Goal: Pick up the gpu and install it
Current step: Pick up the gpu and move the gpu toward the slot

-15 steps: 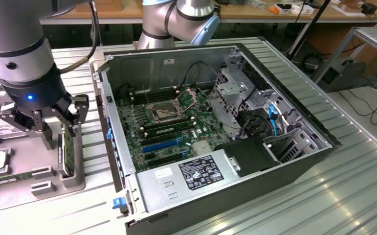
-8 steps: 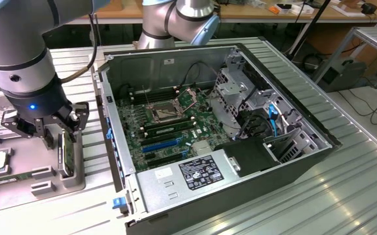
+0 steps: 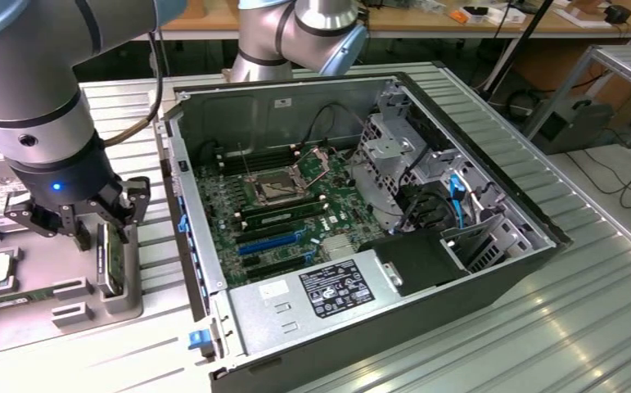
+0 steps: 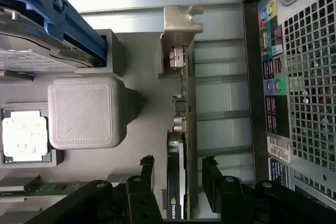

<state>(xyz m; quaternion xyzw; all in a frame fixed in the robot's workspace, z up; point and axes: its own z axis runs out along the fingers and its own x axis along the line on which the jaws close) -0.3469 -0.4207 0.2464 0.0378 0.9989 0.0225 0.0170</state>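
**A:** The open computer case (image 3: 403,344) is filling the middle of the exterior view. It's lying on its side with the motherboard (image 3: 282,205) facing up.

**B:** And at nine o'clock from that case the robot arm (image 3: 31,98) is hanging straight down over the grey holder (image 3: 75,315), which is sitting around eight o'clock.

**A:** That's where the gpu (image 4: 185,103) is waiting. It's standing on its edge in a slot of the holder, outside the case and just beside the case's nine o'clock wall.

**B:** The wrist view is showing the gripper (image 4: 178,163) right over the card. The jaws are standing wide apart with the card between them.

**A:** Yes, the black fingers (image 4: 146,174) are flanking the fan end, one on each face, and a sliver of gap is showing on both sides. Nothing is being clamped.

**B:** The metal bracket (image 4: 181,30) is sitting at the card's far end, away from the fingers.

**A:** And a processor chip (image 4: 25,137) is resting in its own pocket of the holder, well apart from the card.
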